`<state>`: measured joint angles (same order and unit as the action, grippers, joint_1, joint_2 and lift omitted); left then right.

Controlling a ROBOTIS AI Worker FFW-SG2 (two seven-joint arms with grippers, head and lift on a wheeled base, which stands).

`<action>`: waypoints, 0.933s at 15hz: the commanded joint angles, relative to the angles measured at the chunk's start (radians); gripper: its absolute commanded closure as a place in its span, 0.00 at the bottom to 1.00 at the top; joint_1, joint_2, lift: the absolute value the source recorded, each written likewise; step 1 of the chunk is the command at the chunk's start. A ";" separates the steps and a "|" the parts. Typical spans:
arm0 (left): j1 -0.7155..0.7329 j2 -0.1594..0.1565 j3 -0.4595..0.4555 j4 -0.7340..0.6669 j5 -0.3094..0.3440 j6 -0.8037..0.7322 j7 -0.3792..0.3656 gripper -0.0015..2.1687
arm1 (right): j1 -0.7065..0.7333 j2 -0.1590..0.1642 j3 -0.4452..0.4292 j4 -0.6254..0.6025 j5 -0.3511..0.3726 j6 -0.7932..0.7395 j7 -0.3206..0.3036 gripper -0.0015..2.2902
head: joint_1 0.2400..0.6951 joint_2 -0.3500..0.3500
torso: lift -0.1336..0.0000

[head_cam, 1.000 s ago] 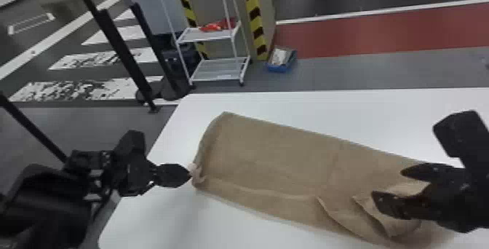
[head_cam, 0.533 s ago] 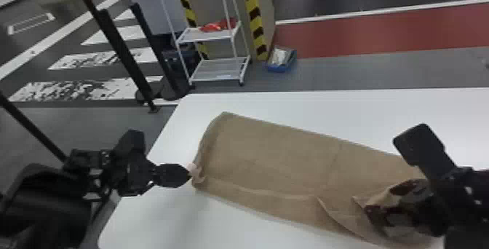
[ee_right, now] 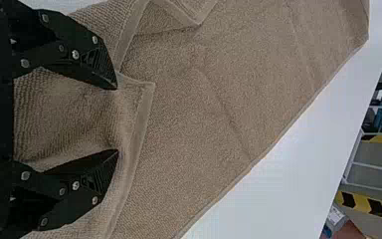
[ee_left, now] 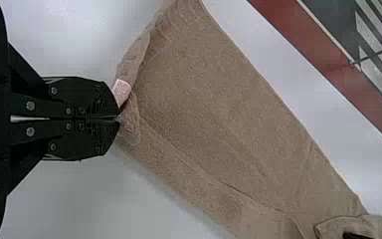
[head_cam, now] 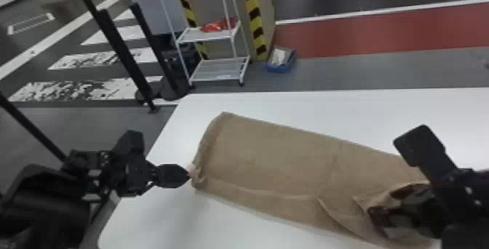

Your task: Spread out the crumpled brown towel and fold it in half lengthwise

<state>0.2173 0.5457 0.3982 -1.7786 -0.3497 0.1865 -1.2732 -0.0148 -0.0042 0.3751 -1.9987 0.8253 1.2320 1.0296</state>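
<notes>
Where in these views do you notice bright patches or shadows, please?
Head view: the table is bright at the far side and greyer near the left gripper, with a soft shadow along the near edge of the towel; left wrist view: a faint shadow beside one long towel edge; right wrist view: darker shading between the right gripper's open fingers.

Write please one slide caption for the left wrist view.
Left fingers pinching the brown towel beside its pinkish tag.

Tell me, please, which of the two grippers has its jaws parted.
The right gripper: its jaws stand apart over the towel, while the left gripper has jaws closed on it by its pink tag.
</notes>
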 commanded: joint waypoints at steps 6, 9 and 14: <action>-0.003 0.002 0.005 0.002 0.000 0.000 0.000 0.92 | -0.001 -0.049 -0.013 -0.051 0.028 0.068 0.052 0.26 | 1.00 1.00 | 0.07; -0.009 0.002 0.002 0.007 0.000 0.000 0.000 0.92 | 0.001 -0.069 -0.016 -0.063 0.031 0.087 0.052 0.26 | 1.00 1.00 | 0.07; -0.010 0.002 0.002 0.008 -0.002 0.000 0.000 0.92 | 0.006 -0.082 -0.024 -0.074 0.040 0.084 0.052 0.61 | 1.00 1.00 | 0.07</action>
<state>0.2071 0.5464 0.3991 -1.7704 -0.3512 0.1865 -1.2732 -0.0121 -0.0812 0.3561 -2.0620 0.8655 1.3156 1.0814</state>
